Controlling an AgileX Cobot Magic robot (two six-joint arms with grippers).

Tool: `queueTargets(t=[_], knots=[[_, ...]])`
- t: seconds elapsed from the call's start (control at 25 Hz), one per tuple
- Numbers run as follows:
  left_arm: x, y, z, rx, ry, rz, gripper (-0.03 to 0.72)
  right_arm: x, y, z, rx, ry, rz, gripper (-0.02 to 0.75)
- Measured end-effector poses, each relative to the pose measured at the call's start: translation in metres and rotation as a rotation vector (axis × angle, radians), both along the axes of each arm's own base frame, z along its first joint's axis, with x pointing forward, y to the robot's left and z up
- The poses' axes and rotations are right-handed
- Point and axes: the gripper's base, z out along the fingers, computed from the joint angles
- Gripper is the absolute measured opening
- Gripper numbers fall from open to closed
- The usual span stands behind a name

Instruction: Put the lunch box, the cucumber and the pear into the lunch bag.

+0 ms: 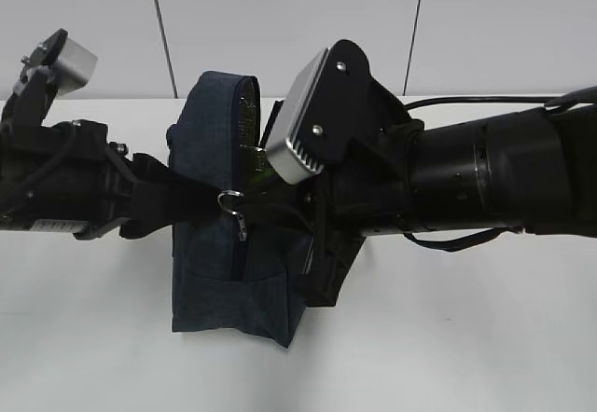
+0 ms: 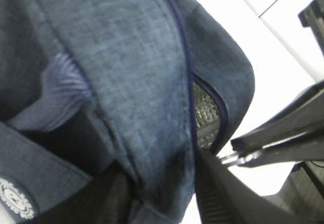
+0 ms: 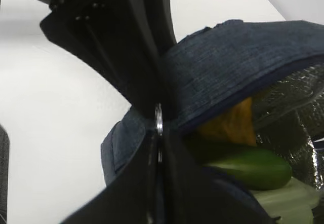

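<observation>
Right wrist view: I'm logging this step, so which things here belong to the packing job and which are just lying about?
Belong to the job:
bag
cucumber, inside the bag
pear, inside the bag
lunch box, pale lid under the cucumber
ring pull, pinched by the right gripper

Just lying about:
nothing visible on the table

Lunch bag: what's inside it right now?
Through the bag's opening, the right wrist view shows the cucumber on the pale green lunch box lid, the pear behind it, and silver lining. The box body is hidden.
</observation>
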Motion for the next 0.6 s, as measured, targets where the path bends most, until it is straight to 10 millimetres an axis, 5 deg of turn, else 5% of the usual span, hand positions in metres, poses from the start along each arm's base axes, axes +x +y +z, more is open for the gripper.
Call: queueTargets(t=[0.6], knots=[[-0.015,-0.002,-0.005,0.035,0.082,-0.158,0.292,0.000,0.000,0.000,-0.003,-0.002,-0.005,0.000]])
